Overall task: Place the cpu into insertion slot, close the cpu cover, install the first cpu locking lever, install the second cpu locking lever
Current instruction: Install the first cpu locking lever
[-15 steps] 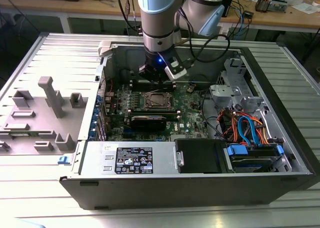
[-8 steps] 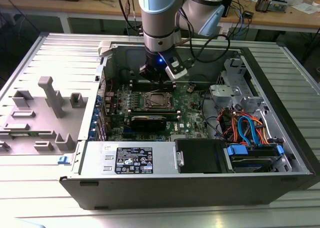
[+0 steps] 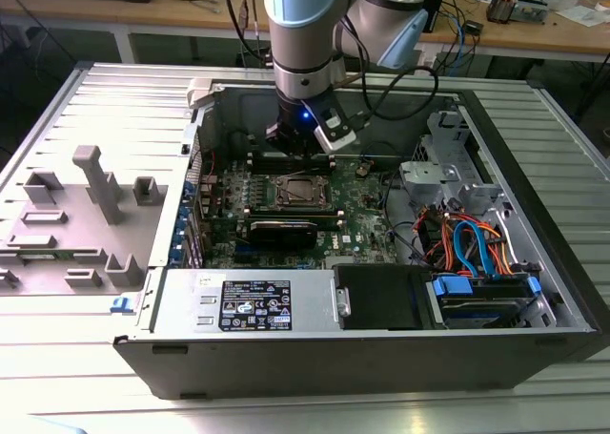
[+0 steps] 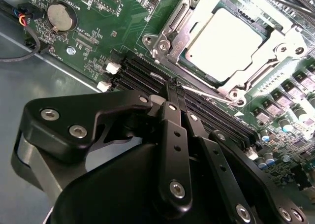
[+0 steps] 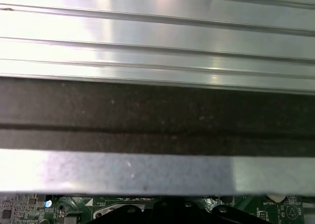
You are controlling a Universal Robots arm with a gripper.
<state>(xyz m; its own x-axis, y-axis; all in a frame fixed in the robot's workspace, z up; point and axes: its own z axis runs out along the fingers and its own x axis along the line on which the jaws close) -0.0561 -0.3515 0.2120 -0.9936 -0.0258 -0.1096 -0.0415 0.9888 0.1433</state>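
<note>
We find the cpu (image 4: 231,42) seated in the insertion slot (image 3: 301,194), with the cpu cover (image 4: 170,26) closed over its edges. The gripper (image 4: 174,83) has its fingers pressed together and grasps nothing. Its tips sit at a thin locking lever (image 4: 206,93) beside the socket; we cannot confirm contact. We judge the lever stage in hand. It calls for pressing that lever down and under its catch.

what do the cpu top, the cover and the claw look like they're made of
cpu: metal top, dull pale silver; it glares evenly under the light in the second wrist view.
cover: thin stamped metal, brighter silver, with sharp glints on its bent edges.
claw: matte black links, probably coated metal, though hard plastic can't be ruled out; the screws look like shiny steel.
</note>
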